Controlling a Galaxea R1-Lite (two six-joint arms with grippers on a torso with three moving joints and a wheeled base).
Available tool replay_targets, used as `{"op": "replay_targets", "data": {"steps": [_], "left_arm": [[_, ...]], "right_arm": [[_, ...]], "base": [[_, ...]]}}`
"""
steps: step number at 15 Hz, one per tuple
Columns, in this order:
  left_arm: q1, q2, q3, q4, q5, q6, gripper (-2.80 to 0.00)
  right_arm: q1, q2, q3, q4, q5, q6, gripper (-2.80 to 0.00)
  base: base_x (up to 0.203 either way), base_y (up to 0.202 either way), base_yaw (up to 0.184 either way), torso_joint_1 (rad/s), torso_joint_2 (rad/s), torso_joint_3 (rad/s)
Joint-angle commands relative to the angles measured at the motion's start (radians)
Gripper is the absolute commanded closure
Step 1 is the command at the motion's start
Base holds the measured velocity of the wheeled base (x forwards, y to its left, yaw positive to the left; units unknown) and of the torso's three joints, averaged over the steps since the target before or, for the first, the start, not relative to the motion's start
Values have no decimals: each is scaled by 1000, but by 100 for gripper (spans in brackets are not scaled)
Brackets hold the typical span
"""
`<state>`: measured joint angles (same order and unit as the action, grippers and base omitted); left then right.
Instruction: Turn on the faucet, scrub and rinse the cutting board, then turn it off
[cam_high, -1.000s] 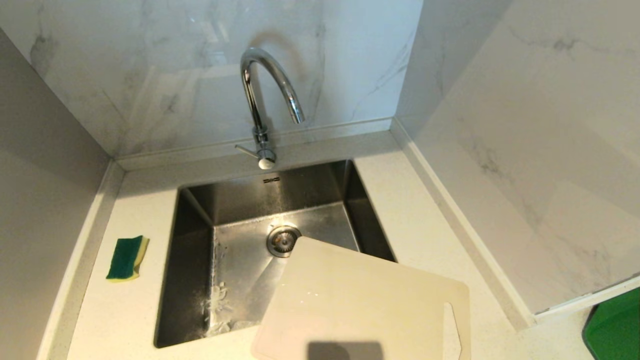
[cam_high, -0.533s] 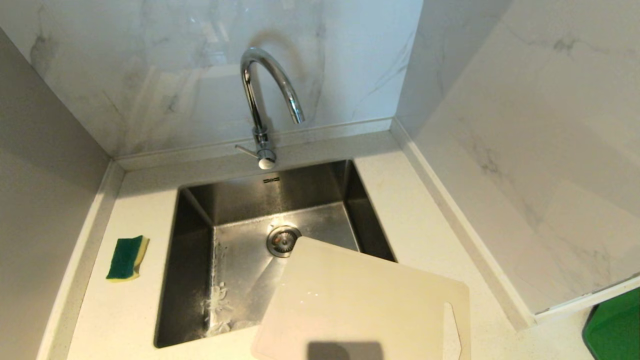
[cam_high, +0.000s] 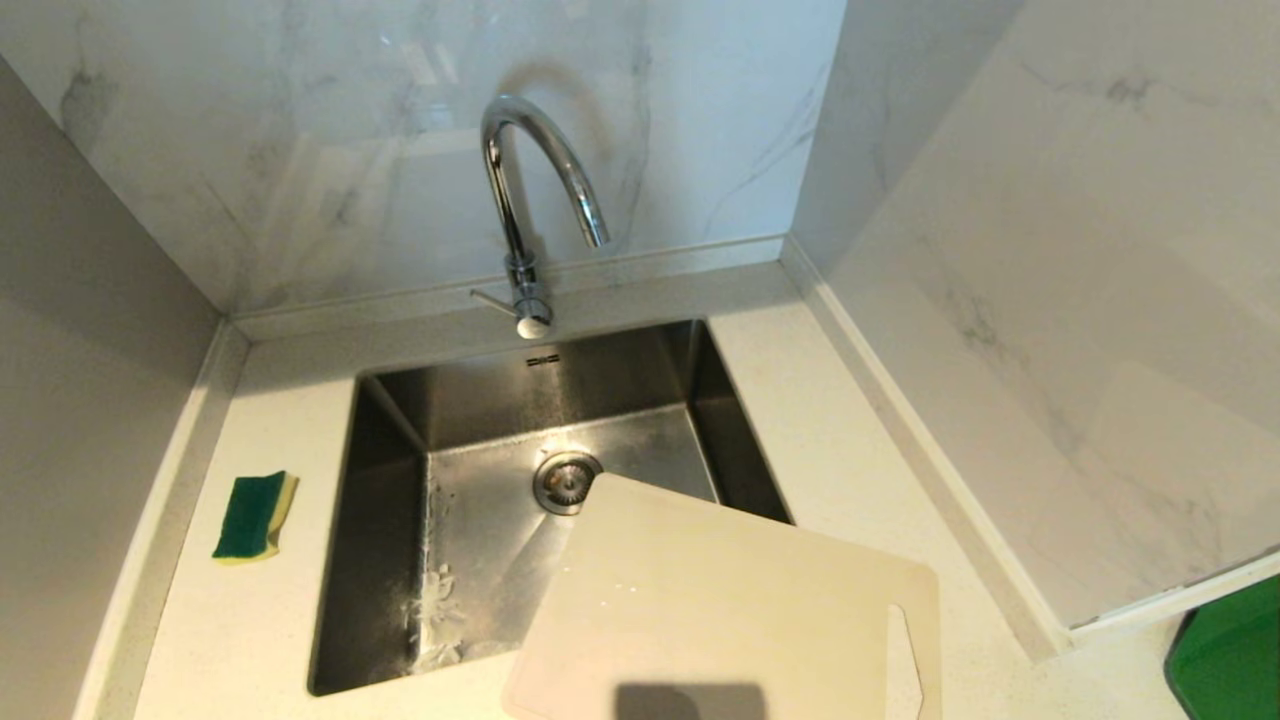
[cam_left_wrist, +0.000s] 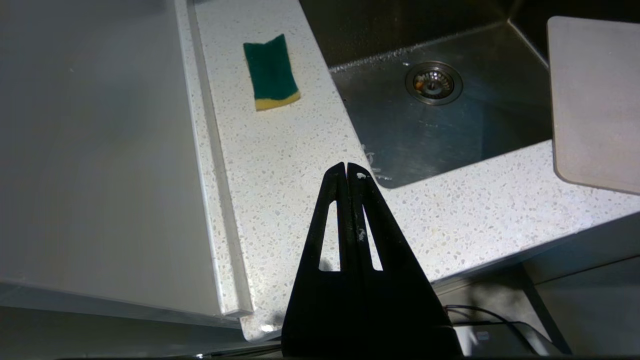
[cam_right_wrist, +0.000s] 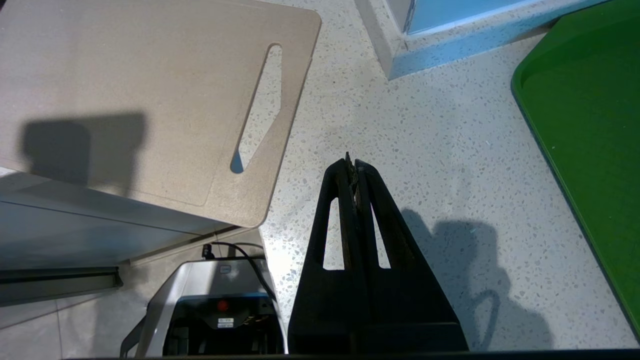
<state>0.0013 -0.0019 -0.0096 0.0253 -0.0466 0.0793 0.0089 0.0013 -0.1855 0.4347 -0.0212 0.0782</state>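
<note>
The chrome gooseneck faucet (cam_high: 525, 200) rises behind the steel sink (cam_high: 385, 520), its side lever (cam_high: 505, 308) ending in a rounded knob; no water runs. The beige cutting board (cam_high: 730, 610) lies tilted across the sink's near right corner, its slot handle (cam_right_wrist: 257, 107) over the counter. Neither arm shows in the head view. My left gripper (cam_left_wrist: 347, 167) is shut and empty above the counter's front edge, near the sink's front left corner. My right gripper (cam_right_wrist: 352, 164) is shut and empty over the counter, just right of the cutting board (cam_right_wrist: 140, 95).
A green and yellow sponge (cam_high: 254, 516) lies on the counter left of the sink, seen too as the sponge (cam_left_wrist: 271, 71). A green tray (cam_right_wrist: 585, 115) sits at the far right. Marble walls close in the back and right; a grey panel (cam_high: 80, 400) stands on the left.
</note>
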Motion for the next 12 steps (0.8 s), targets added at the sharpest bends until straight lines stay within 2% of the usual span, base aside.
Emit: {"op": "replay_targets", "data": {"steps": [1,12], "left_arm": [[0,2,2,-1,1,-9,0],[0,2,2,-2,1,-9,0]], "right_arm": [[0,0,0,3,0,0,0],[0,0,0,1,0,-1,0]], "base": [[0,0,0,0,0,0],[0,0,0,0,0,0]]}}
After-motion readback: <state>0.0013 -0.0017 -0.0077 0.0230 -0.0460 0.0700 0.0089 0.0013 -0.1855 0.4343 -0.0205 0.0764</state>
